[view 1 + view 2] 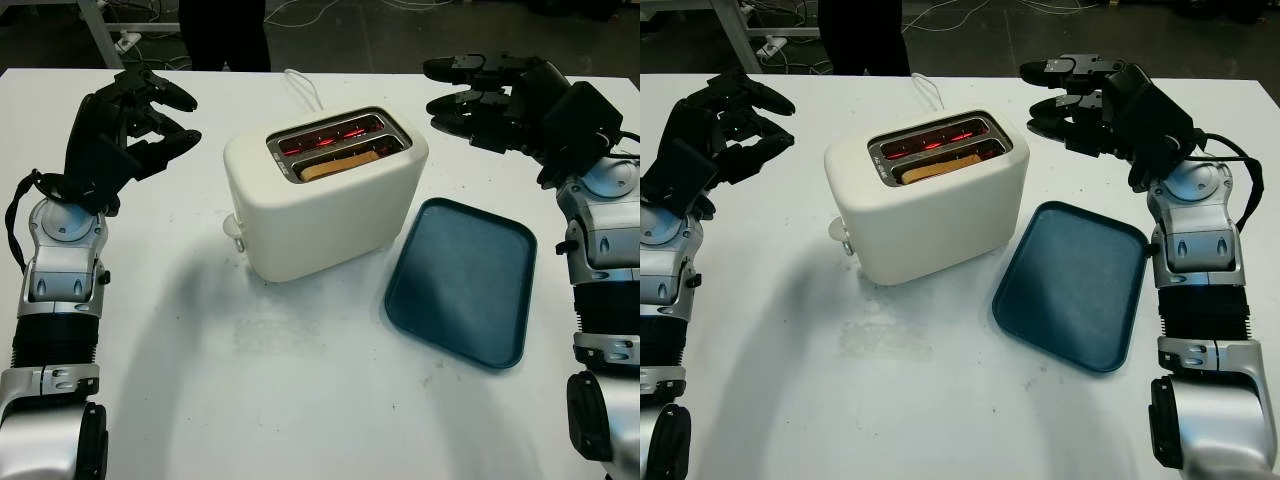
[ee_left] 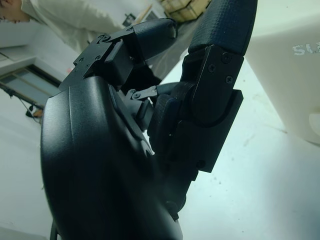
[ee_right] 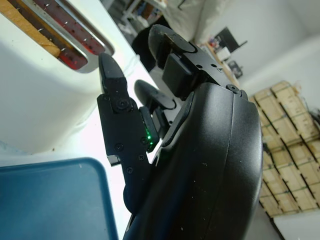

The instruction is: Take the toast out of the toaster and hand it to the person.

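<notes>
at twelve o'clock on the white desk [image 1: 300, 400], golden toast [image 1: 340, 164] waits in the cream plastic toaster [image 1: 320, 200]; i hold my right hand [image 1: 470, 100] open beside it, ready to reach.

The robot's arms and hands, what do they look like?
Both hands, left hand and right hand, are black with three chunky, screwed-together fingers. The arms are silver metal with black ribbed sections. Black cables loop near each wrist, and a tiny green light glows inside the right hand.
</notes>
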Available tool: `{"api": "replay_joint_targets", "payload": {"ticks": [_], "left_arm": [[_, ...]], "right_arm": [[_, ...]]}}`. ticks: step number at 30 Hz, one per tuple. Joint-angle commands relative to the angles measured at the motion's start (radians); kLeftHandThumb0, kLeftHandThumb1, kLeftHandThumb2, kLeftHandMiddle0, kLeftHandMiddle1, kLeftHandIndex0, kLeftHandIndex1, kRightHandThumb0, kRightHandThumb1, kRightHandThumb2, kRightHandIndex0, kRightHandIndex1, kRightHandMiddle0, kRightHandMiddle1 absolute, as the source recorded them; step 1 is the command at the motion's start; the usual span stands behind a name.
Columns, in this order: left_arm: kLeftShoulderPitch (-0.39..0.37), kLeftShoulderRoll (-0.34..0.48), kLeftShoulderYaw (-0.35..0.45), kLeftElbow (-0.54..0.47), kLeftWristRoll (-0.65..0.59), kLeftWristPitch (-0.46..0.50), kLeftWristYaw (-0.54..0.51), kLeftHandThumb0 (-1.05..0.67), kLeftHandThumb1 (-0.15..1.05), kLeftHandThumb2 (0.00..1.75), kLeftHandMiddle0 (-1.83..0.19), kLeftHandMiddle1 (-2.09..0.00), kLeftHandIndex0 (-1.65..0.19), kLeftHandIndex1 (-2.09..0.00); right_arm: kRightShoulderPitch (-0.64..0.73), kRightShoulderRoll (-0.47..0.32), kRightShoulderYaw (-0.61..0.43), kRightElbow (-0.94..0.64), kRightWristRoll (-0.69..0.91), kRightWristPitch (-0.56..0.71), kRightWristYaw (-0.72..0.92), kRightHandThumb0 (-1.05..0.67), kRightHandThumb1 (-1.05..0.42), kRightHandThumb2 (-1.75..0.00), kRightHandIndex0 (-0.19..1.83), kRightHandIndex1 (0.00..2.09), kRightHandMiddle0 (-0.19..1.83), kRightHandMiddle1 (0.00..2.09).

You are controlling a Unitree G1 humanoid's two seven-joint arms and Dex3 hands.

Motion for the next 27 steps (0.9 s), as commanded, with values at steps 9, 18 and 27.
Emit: {"api": "replay_joint_targets", "payload": {"ticks": [9, 18, 27], "left_arm": [[-0.005, 0.019, 0.003, 0.005, 0.008, -0.016, -0.001, -1.05, 0.92, 0.15, -0.57, -1.26, -0.48, -1.22], [-0.006, 0.018, 0.008, 0.002, 0.002, -0.010, 0.000, -1.05, 0.92, 0.15, -0.56, -1.27, -0.48, -1.22], [-0.004, 0.017, 0.008, -0.001, 0.001, -0.015, 0.001, -1.05, 0.92, 0.14, -0.55, -1.28, -0.47, -1.23]], "right_arm": [[0.008, 0.001, 0.003, -0.010, 0.008, 0.009, 0.001, -0.28, -0.92, 0.00, 0.57, 0.58, 0.75, 0.01], [0.001, 0.000, 0.004, -0.012, 0.010, 0.021, 0.003, -0.27, -0.92, 0.00, 0.56, 0.58, 0.74, 0.00], [0.000, -0.002, 0.004, -0.020, 0.011, 0.036, 0.004, -0.27, -0.92, 0.00, 0.56, 0.58, 0.74, 0.00]]}}
